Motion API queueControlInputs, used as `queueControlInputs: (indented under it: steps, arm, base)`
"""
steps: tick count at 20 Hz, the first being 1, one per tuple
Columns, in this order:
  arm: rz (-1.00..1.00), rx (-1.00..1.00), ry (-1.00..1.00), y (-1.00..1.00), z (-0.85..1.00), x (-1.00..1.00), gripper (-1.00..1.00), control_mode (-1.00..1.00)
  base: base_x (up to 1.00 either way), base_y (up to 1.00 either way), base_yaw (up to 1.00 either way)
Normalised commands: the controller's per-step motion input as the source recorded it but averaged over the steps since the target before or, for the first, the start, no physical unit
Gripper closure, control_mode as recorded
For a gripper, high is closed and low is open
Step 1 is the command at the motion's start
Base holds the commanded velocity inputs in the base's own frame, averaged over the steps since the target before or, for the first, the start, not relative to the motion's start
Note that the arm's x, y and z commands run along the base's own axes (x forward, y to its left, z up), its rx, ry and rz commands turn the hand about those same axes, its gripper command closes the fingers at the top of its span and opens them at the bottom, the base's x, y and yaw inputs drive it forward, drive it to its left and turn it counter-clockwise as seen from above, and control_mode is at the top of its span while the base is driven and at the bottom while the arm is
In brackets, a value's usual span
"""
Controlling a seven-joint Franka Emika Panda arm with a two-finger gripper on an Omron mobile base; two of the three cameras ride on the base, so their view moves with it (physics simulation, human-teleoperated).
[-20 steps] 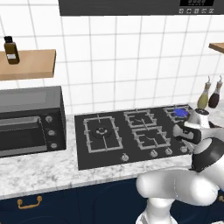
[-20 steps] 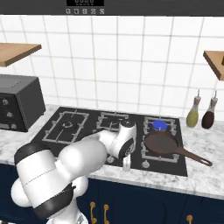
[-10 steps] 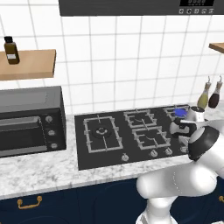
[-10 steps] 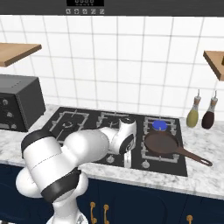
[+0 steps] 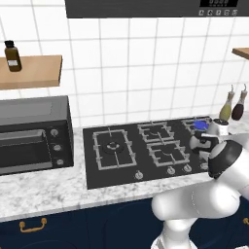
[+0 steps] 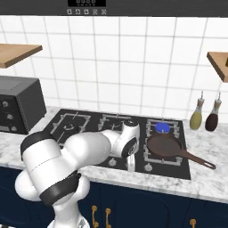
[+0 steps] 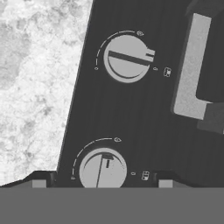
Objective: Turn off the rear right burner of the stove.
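Observation:
The stove [image 5: 124, 168] is a black glass cooktop with grey grates. On it, the rear right burner [image 6: 161, 128] burns with a blue flame, also visible past my arm as the rear right burner [image 5: 200, 125]. My gripper [image 6: 131, 165] points down at the front knob row of the stove [image 6: 89, 133]. In the hand view the gripper [image 7: 103, 180] is open, its tips standing on either side of a silver knob [image 7: 103, 169] without touching it. A second knob [image 7: 127, 59] lies farther along the row.
A dark frying pan [image 6: 165, 146] sits on the front right burner, handle towards the right. Two bottles [image 6: 204, 116] stand right of the stove. A black toaster oven [image 5: 31, 133] is at the left. White marble counter [image 7: 35, 87] borders the knob row.
The arm's elbow has risen and drawn in while the hand stayed over the knob row, rising slightly.

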Motion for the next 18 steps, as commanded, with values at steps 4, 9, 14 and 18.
queueControlInputs:
  steps: [4, 9, 14, 18]
  arm:
    - [0.0, -0.07, -0.01, 0.0, -0.44, -0.12, -1.0, -1.0]
    - [0.0, -0.03, -0.03, 0.0, -0.14, -0.09, -1.0, -1.0]
    - [0.02, 0.0, -0.17, 0.0, 0.0, -0.4, -1.0, -1.0]
    - [0.0, 0.0, 0.0, 0.0, 0.0, 0.02, -1.0, -1.0]
  base:
    - [0.0, 0.0, 0.0]
    - [0.0, 0.0, 0.0]
    - [0.0, 0.0, 0.0]
    - [0.0, 0.0, 0.0]
